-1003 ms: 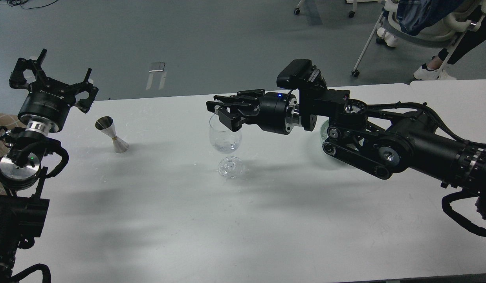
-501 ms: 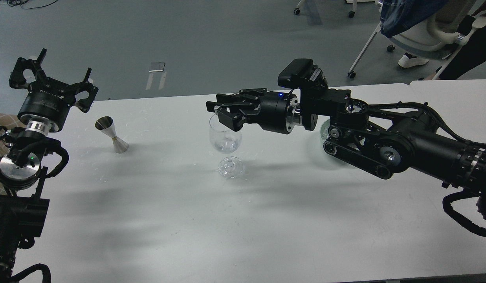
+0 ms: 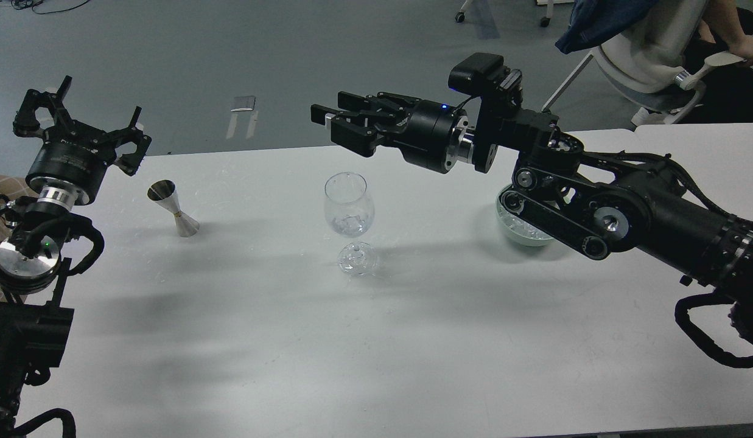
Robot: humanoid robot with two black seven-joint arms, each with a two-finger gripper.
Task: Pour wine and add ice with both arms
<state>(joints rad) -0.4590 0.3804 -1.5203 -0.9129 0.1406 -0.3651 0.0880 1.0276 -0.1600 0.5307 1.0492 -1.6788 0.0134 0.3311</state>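
Observation:
A clear stemmed wine glass (image 3: 349,204) stands upright at the table's middle, with a clear ice cube (image 3: 350,225) and a little hardly visible colourless liquid in its bowl. My right gripper (image 3: 329,123) hovers well above and slightly behind the glass rim, fingers apart and empty. A pale green bowl (image 3: 525,236) with clear ice cubes (image 3: 514,221) sits to the right, partly hidden behind my right arm. My left gripper (image 3: 87,115) is open and empty, raised over the table's far left edge. A steel jigger (image 3: 173,208) stands on the table to its right.
The white table (image 3: 266,328) ends at a far edge just behind the glass. A second white table (image 3: 699,143) adjoins at the right. A wheeled chair (image 3: 644,61) with a seated person stands beyond the table at the back right.
My right gripper has risen from the glass rim to well above it. An ice cube now shows in the glass. The chair behind has shifted. The left arm has not moved.

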